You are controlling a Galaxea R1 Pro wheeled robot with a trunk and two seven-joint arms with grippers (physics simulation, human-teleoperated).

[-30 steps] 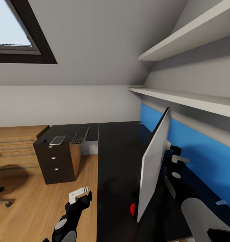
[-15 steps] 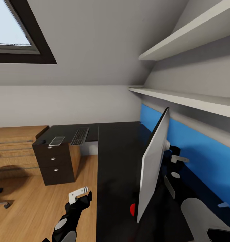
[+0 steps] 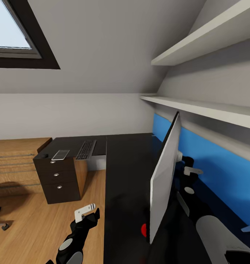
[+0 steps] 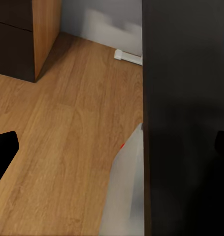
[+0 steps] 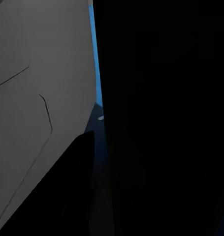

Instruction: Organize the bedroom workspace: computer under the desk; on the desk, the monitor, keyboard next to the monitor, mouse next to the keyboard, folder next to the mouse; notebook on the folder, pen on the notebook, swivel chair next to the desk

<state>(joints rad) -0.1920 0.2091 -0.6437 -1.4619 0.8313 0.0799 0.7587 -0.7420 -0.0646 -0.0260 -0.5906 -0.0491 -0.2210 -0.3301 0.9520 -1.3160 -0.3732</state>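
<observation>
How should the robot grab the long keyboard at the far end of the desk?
Probably across the keyboard's narrow width, near the middle of its length, with the jaws coming down from above. It lies flat on the desk and looks slim, so there is little side to catch; its long shape would likely tip if held by one end. The small flat thing beside it lies apart.

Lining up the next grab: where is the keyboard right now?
In the head view the keyboard lies on the far-left wing of the desk, above the drawer unit, right of a small flat grey thing.
</observation>
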